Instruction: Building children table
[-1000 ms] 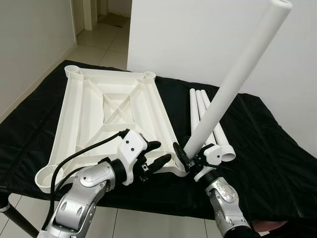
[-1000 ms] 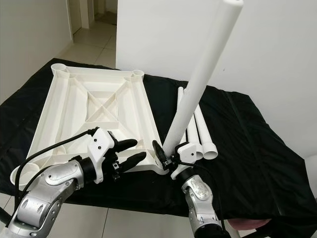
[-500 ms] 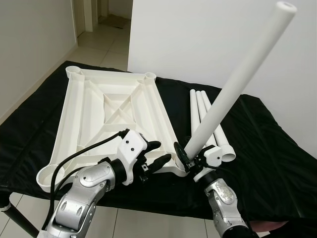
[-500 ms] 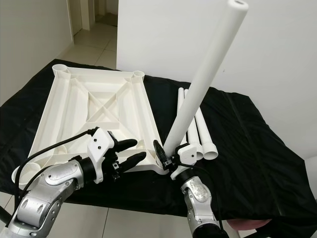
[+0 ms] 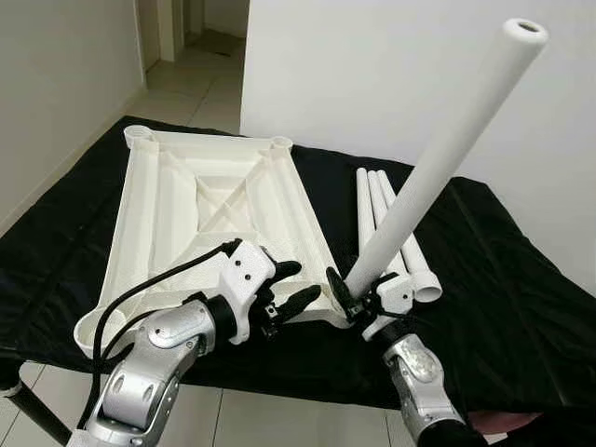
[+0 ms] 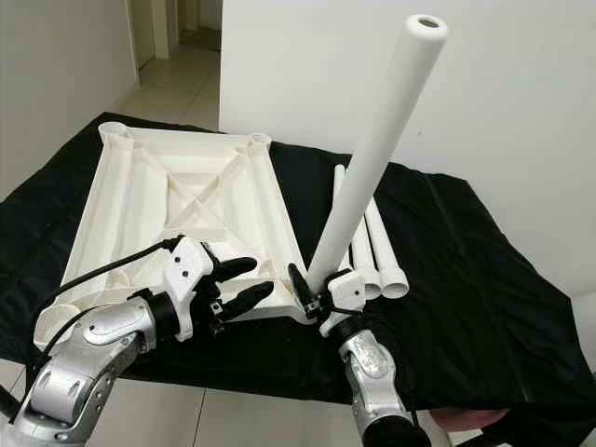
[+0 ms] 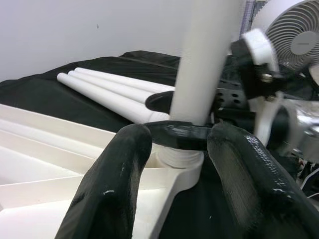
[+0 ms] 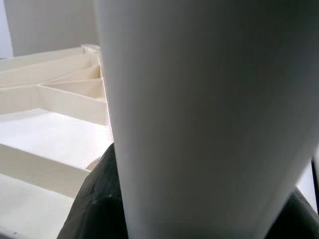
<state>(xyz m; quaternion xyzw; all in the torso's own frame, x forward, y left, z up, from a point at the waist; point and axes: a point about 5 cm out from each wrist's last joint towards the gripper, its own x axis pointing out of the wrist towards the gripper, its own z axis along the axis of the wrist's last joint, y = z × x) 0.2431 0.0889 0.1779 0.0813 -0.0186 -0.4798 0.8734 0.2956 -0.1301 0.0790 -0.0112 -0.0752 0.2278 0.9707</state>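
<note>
Upside-down white plastic ribbed tabletop lying flat on a black cloth-covered surface, round leg sockets at the corners. Right gripper clamped tight around the bottom end of a long white plastic tube leg, fingers wrapped on both sides of it just above the base. Leg tilted, leaning up and away to the right, lower end sitting right at the near-right corner socket of the tabletop; can't tell how far in it's seated. Left gripper just beside that same corner, on its left side, jaws spread moderately apart with nothing between them, lower finger resting on or right over the tabletop's near edge, can't say for sure which. From the left wrist view, both black fingers framing the socket and the leg base without touching them. Three more white tube legs lying side by side on the cloth, right of the tabletop and behind the held leg. White wall at the back.
</note>
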